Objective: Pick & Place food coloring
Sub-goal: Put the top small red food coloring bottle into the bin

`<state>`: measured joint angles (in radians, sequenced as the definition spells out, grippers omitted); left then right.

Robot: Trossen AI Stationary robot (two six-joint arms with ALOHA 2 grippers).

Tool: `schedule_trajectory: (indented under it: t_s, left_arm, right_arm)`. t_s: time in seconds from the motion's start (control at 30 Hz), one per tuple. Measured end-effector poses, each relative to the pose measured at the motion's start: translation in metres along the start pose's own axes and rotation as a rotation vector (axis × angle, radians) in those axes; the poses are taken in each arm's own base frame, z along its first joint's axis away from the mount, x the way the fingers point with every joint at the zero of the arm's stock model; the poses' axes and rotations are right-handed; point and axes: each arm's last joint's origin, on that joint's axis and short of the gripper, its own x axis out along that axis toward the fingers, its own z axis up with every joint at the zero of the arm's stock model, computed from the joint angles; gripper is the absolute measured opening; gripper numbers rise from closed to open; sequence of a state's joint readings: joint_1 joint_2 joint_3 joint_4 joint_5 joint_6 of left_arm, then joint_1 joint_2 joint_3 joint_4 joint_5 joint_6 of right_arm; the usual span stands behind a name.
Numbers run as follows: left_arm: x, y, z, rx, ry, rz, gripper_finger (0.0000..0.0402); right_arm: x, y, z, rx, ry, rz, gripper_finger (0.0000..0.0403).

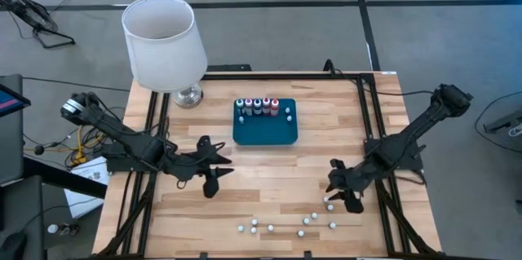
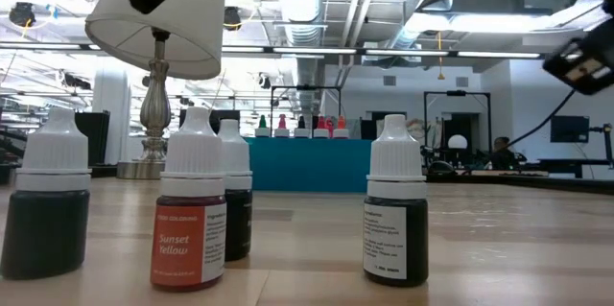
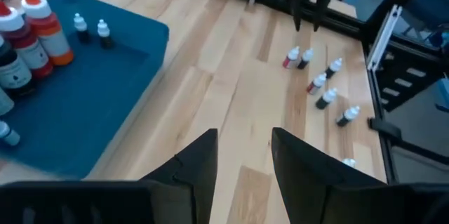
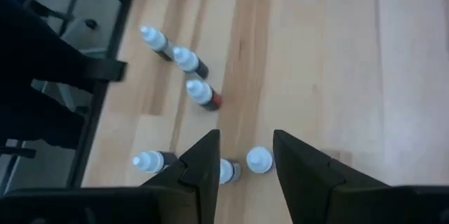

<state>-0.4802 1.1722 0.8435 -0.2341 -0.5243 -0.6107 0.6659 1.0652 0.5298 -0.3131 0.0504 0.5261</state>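
The food coloring is in two groups. Several taller bottles and three tiny ones stand on the dark teal tray mid-table. Several small white-capped bottles stand loose near the table's front edge, and fill the foreground of the low view. My right gripper hangs open over the right end of that group. One white cap stands between its fingers and another by one finger. My left gripper is open and holds nothing, left of the tray's near side.
A lamp with a white shade stands on its silver base at the table's far left. Black frame rails run along both sides. Bare wood lies between the tray and the loose bottles.
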Motion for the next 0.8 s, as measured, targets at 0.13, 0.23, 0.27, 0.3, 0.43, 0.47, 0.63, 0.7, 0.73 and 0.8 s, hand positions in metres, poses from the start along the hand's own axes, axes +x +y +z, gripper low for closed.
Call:
schedule_trajectory:
  t_s: [0.13, 0.23, 0.27, 0.3, 0.43, 0.47, 0.63, 0.7, 0.73, 0.8]
  left_arm:
    - [-0.002, 0.003, -0.004, 0.008, 0.012, -0.001, 0.0125]
    - [-0.002, 0.003, -0.005, 0.024, 0.020, -0.013, 0.0125]
    - [-0.002, 0.003, -0.005, 0.029, 0.023, -0.012, 0.0125]
    - [-0.002, 0.003, -0.005, 0.035, 0.026, -0.010, 0.0125]
    - [-0.002, 0.004, -0.006, 0.041, 0.031, -0.002, 0.0125]
    - [-0.002, 0.004, -0.006, 0.042, 0.032, -0.001, 0.0125]
    - [-0.002, 0.005, -0.008, 0.052, 0.048, 0.005, 0.0125]
    - [-0.002, 0.005, -0.008, 0.053, 0.049, 0.005, 0.0125]
    - [-0.002, 0.005, -0.008, 0.053, 0.048, 0.006, 0.0125]
    - [-0.002, 0.005, -0.008, 0.057, 0.051, 0.012, 0.0125]
  right_arm:
    - [0.014, -0.001, -0.004, 0.055, 0.069, -0.031, 0.0122]
    - [0.021, 0.000, -0.004, 0.064, 0.116, -0.051, 0.0122]
    - [0.024, 0.000, -0.003, 0.064, 0.124, -0.057, 0.0122]
    - [0.026, 0.001, -0.001, 0.065, 0.128, -0.059, 0.0122]
    - [0.036, 0.000, -0.002, 0.062, 0.179, -0.088, 0.0122]
    - [0.036, 0.000, -0.002, 0.060, 0.181, -0.090, 0.0122]
    - [0.041, -0.001, -0.001, 0.064, 0.198, -0.101, 0.0122]
    - [0.041, -0.001, -0.001, 0.064, 0.197, -0.101, 0.0122]
    - [0.041, -0.001, -0.001, 0.064, 0.199, -0.102, 0.0122]
    - [0.041, -0.001, -0.002, 0.064, 0.200, -0.102, 0.0122]
